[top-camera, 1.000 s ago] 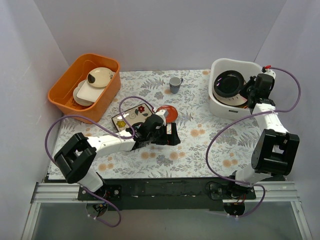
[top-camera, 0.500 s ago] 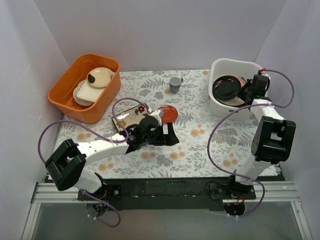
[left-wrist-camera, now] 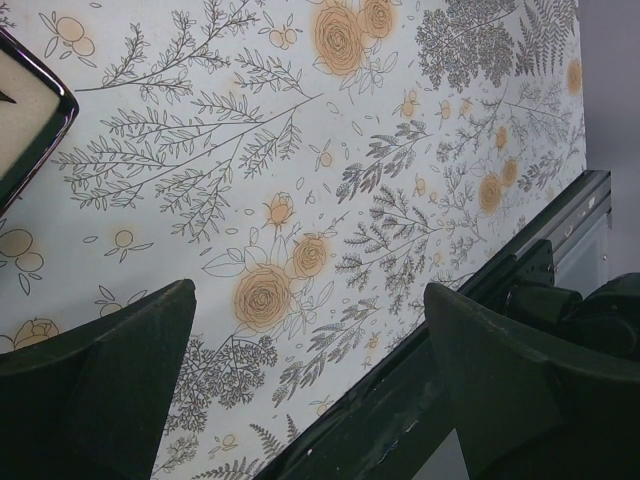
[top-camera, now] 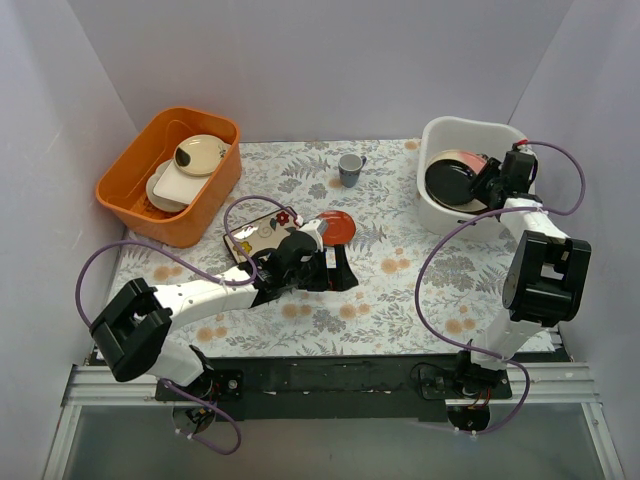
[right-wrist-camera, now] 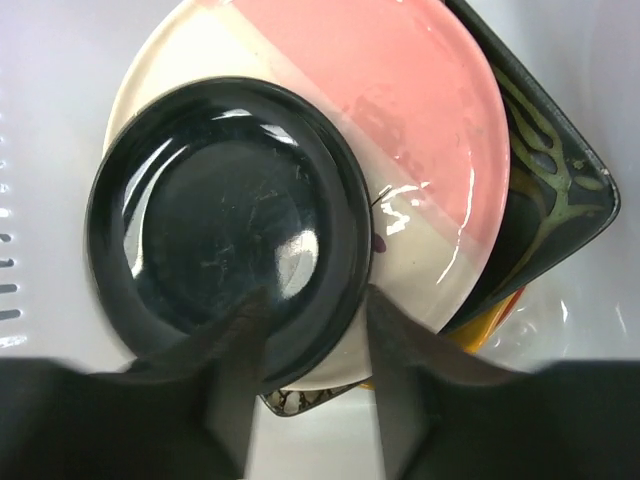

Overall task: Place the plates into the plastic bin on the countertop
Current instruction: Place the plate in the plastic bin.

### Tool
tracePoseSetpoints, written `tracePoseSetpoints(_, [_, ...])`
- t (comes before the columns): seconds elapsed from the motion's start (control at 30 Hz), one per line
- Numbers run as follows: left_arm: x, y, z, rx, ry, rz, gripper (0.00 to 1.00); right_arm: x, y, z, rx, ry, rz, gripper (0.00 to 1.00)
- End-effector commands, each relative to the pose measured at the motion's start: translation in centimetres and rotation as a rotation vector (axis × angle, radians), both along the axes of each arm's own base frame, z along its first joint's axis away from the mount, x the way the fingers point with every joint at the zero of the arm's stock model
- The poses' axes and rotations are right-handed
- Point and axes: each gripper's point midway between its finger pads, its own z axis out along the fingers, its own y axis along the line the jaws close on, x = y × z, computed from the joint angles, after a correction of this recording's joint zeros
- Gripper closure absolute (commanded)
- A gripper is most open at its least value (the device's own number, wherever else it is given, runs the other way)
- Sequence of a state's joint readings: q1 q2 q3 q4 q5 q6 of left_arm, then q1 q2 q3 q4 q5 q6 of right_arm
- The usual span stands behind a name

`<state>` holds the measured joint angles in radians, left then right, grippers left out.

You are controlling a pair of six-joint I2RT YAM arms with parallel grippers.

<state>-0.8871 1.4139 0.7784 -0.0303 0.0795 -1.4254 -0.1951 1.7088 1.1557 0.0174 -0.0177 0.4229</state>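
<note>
The white plastic bin (top-camera: 470, 126) stands at the back right of the countertop (top-camera: 420, 290). My right gripper (top-camera: 491, 186) is inside it, open. In the right wrist view its jaws (right-wrist-camera: 310, 300) straddle the rim of the small black plate (right-wrist-camera: 225, 210) without pinching it. That plate lies on the pink plate (right-wrist-camera: 400, 100), over a black square plate (right-wrist-camera: 545, 190) and a yellow one (right-wrist-camera: 482, 332). A cream square plate (top-camera: 262, 232) and a small red plate (top-camera: 336, 226) lie mid-table. My left gripper (top-camera: 345, 272) hovers just in front of them, wide open (left-wrist-camera: 310, 290) and holding nothing.
An orange tub (top-camera: 128, 196) holding cream dishes (top-camera: 200, 153) sits at the back left. A small grey-blue cup (top-camera: 350, 170) stands at the back centre. The black front rail (left-wrist-camera: 450, 380) of the table runs just beyond my left fingers.
My right gripper has lowered the small black plate into the bin and parted its jaws, leaving the plate lying on the pink one. The left arm pulled back slightly, then held still.
</note>
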Motion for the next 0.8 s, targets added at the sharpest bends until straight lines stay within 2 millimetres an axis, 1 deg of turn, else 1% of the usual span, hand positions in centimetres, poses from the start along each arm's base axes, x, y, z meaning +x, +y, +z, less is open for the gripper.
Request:
tracePoseSetpoints(0.0, [0.3,-0.7,1.3,-0.019,-0.036,-0.025,0.02,-0.3,0.3,2.3,-0.02,-0.044,0.021,0.42])
tracePoseSetpoints(0.07, [0.3,-0.9,1.4,-0.021,-0.039,-0.036,0.02,-0.9,0.2,2.9,-0.03,-0.054,0.013,0.34])
tracePoseSetpoints(0.13, [0.5,-1.2,1.4,-0.021,-0.044,-0.045,0.02,-1.5,0.4,3.5,-0.035,-0.067,0.016,0.3])
tracePoseSetpoints(0.17, [0.3,-1.3,1.4,-0.025,-0.044,-0.056,0.02,-2.1,0.6,4.3,-0.036,-0.086,0.021,0.27])
tracePoseSetpoints(0.23, [0.3,-1.5,1.1,-0.022,-0.042,-0.066,0.02,-2.5,1.5,5.3,-0.029,-0.121,0.062,0.21])
tracePoseSetpoints(0.27, [0.3,-1.4,1.0,-0.019,-0.039,-0.07,0.02,-2.9,2.1,6.2,-0.032,-0.142,0.079,0.18])
tracePoseSetpoints(0.3, [0.3,-1.9,1.3,-0.041,-0.051,-0.082,0.02,-3.1,2.2,6.7,-0.044,-0.147,0.082,0.16])
tracePoseSetpoints(0.33, [0.4,-2.0,1.2,-0.043,-0.052,-0.084,0.02,-3.3,3.0,7.1,-0.059,-0.151,0.099,0.14])
tracePoseSetpoints(0.37, [0.2,-2.0,1.1,-0.041,-0.047,-0.089,0.02,-3.6,3.3,8.1,-0.072,-0.175,0.108,0.12])
tracePoseSetpoints(0.43, [0.2,-1.9,0.9,-0.043,-0.05,-0.088,0.02,-4.0,4.2,8.7,-0.082,-0.19,0.134,0.1])
tracePoseSetpoints(0.47, [0.2,-1.8,0.9,-0.041,-0.049,-0.083,0.02,-4.2,4.6,9.6,-0.081,-0.213,0.146,0.1])
tracePoseSetpoints(0.6, [0.4,-1.3,0.9,-0.035,-0.057,-0.051,0.02,-4.5,6.6,11.2,-0.076,-0.252,0.214,0.1])
tracePoseSetpoints(0.63, [0.7,-1.1,0.9,-0.026,-0.064,-0.034,0.02,-4.7,7.7,11.7,-0.074,-0.266,0.241,0.1])
tracePoseSetpoints(0.7, [1.0,-0.7,0.9,-0.008,-0.066,-0.01,0.02,-4.9,8.9,12.1,-0.08,-0.276,0.27,0.1])
tracePoseSetpoints(0.73, [1.3,-0.5,1.0,-0.002,-0.074,0.009,0.02,-5.1,10.2,12.5,-0.08,-0.288,0.298,0.1])
tracePoseSetpoints(0.77, [1.2,-0.1,0.5,0.018,-0.06,0.017,0.02,-5.5,11.5,11.9,-0.076,-0.264,0.33,0.1])
